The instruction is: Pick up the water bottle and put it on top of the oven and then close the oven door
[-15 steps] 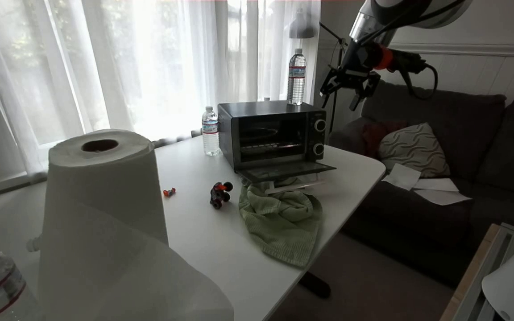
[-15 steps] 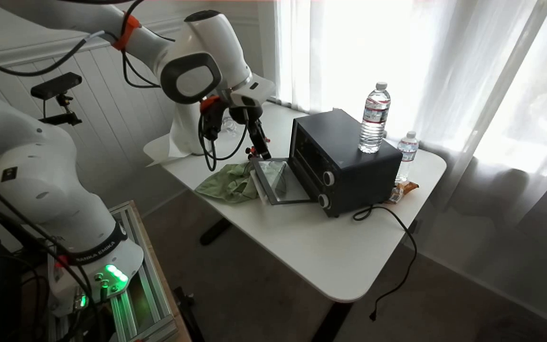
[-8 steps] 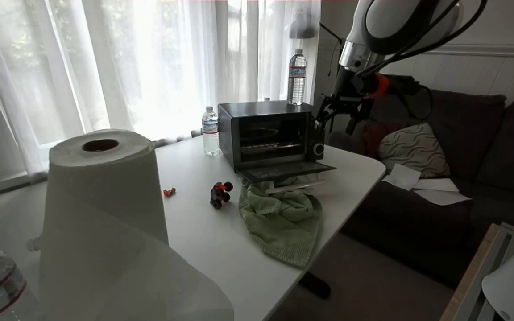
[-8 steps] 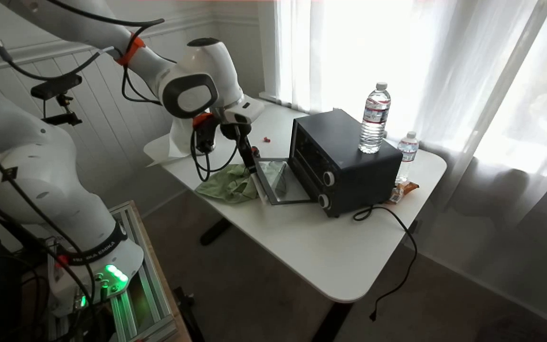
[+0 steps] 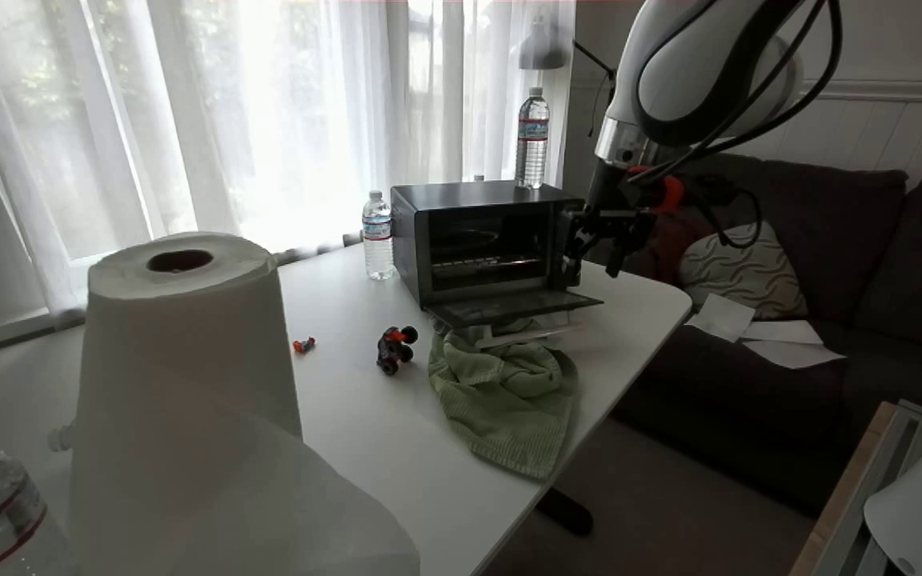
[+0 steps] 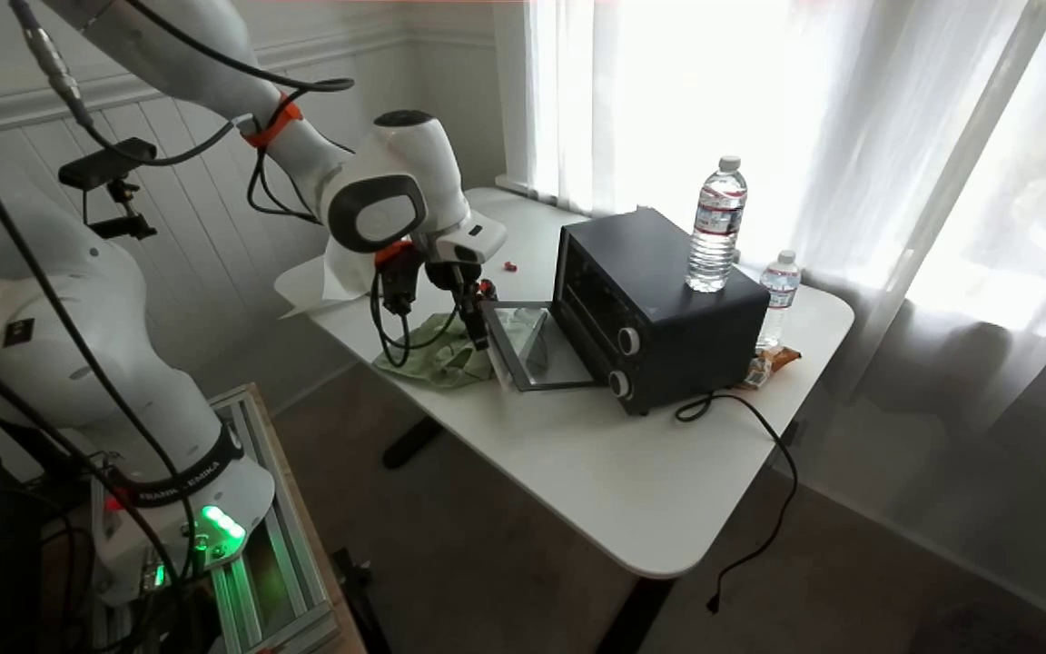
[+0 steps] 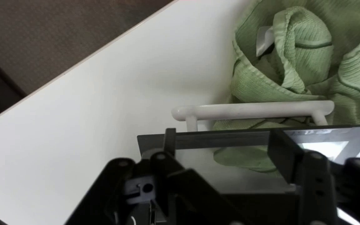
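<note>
The water bottle (image 5: pixel 532 140) (image 6: pixel 717 227) stands upright on top of the oven (image 5: pixel 461 194) (image 6: pixel 695 354) in both exterior views. The oven door (image 5: pixel 517 306) (image 6: pixel 509 354) is open, lowered flat toward the cloth. Its pale bar handle (image 7: pixel 252 110) shows along the outer edge in the wrist view. My gripper (image 5: pixel 594 268) (image 6: pixel 478 331) is open and empty, near the door's outer edge; in an exterior view it covers the oven's control panel. In the wrist view the gripper's fingers (image 7: pixel 222 140) are spread above the door glass, with the handle beyond the tips.
A second clear bottle (image 5: pixel 378 240) (image 6: pixel 777 304) stands on the table beside the oven. A green cloth (image 5: pixel 509 400) lies under the handle. A toy car (image 5: pixel 394 350), a small orange toy (image 5: pixel 304 345) and a paper roll (image 5: pixel 189 360) are also on the table (image 6: pixel 614 472).
My gripper has moved down, from above the oven's height to near the open door's outer edge. It has begun to close. The bottle, oven and door have not moved.
</note>
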You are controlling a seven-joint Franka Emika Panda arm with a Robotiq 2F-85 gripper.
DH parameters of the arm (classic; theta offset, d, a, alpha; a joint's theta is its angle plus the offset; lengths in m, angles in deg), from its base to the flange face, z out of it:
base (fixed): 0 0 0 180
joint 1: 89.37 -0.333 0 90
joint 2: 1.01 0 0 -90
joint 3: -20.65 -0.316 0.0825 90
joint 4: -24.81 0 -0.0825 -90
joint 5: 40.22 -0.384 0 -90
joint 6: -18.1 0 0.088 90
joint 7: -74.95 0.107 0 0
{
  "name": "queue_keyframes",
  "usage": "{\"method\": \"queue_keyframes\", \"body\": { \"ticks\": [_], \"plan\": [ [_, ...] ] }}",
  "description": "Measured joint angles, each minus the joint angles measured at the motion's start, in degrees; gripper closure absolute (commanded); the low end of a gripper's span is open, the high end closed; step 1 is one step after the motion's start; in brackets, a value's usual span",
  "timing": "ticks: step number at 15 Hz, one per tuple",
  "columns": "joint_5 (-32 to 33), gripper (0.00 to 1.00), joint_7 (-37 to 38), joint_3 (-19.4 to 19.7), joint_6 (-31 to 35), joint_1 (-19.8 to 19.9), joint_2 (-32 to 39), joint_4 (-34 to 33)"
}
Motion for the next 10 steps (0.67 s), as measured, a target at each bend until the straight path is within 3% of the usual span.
{"method": "queue_keyframes", "body": {
  "ticks": [6, 10],
  "plan": [
    [2.0, 0.96, 0.2, -0.1, 4.0, -0.6, 5.0, 0.0],
    [7.2, 1.0, 3.6, 0.2, 6.6, -0.7, 7.5, -0.1]
  ]
}}
